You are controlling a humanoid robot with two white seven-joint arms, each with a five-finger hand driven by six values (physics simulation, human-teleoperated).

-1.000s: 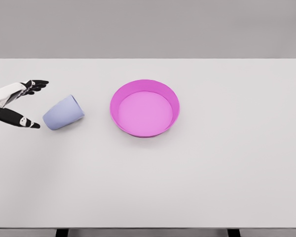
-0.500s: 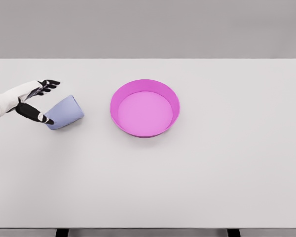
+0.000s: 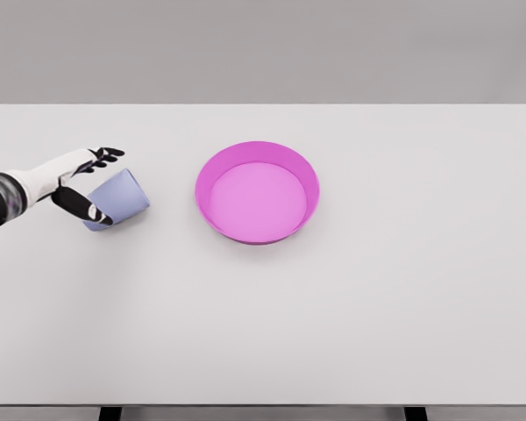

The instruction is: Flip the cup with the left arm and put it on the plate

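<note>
One cup (image 3: pixel 121 196) lies on its side near the worktop's (image 3: pixel 351 316) left edge, beside the plate (image 3: pixel 257 192). The left hand (image 3: pixel 81 182) straddles its base, fingers (image 3: pixel 105 155) apart, unclamped. Advise closing firmly around the body before lifting and righting it.

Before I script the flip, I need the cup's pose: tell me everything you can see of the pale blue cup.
The pale blue cup looks like smooth, plain plastic with no handle visible. It lies on its side on the white table, left of the pink plate and apart from it. One end points lower left toward the left hand, whose spread fingers flank that end, the thumb overlapping it. Whether they touch, and which end is the mouth, cannot be told.
</note>
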